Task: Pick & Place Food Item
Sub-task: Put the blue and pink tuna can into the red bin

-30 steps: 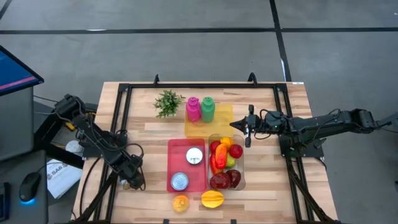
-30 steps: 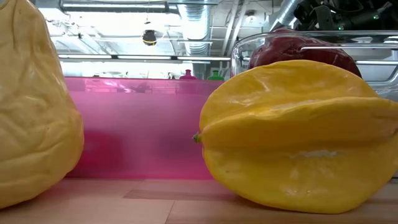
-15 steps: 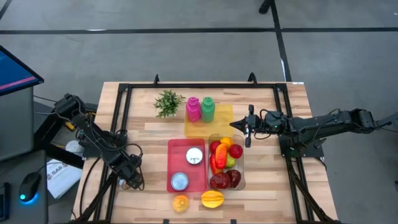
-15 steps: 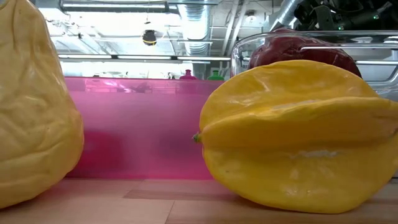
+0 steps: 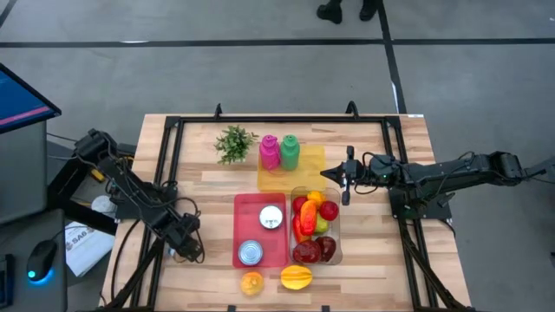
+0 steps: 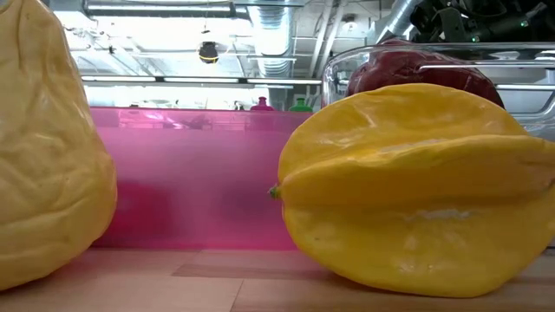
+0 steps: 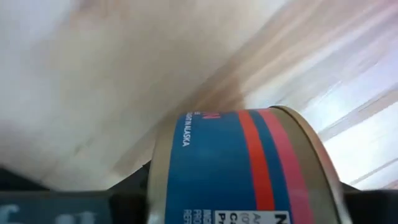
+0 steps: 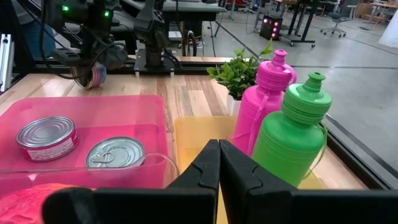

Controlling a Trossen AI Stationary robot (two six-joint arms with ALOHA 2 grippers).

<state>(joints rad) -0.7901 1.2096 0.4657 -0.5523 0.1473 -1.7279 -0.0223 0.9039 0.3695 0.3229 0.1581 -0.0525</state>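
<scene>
A tin can with a blue and red label [image 7: 249, 168] sits between the fingers of my left gripper [image 5: 184, 251] at the table's near left. The right wrist view shows that gripper [image 8: 93, 65] over the same can [image 8: 94, 76]. My right gripper [image 5: 348, 178] hangs shut and holds nothing, above the yellow tray [image 5: 312, 160], right of the middle. A pink tray [image 5: 243, 204] holds two silver cans [image 5: 271, 218] [image 5: 251, 252]. A clear tub [image 5: 338, 238] is full of toy fruit. My left gripper comes at the can from above, pointing steeply down. The can's labelled side wall [image 7: 205, 186] faces the wrist camera, and the dark fingers [image 7: 62, 205] flank it. The contact places lie at the picture's edge. I cannot tell whether the can is off the table.
A yellow starfruit [image 5: 297, 277] and a yellow-orange fruit [image 5: 251, 282] lie near the table's near edge. A pink bottle [image 5: 270, 152] and a green bottle [image 5: 290, 151] stand on the yellow tray, with a small plant [image 5: 234, 143] to their left. A black frame [image 5: 173, 147] edges the table.
</scene>
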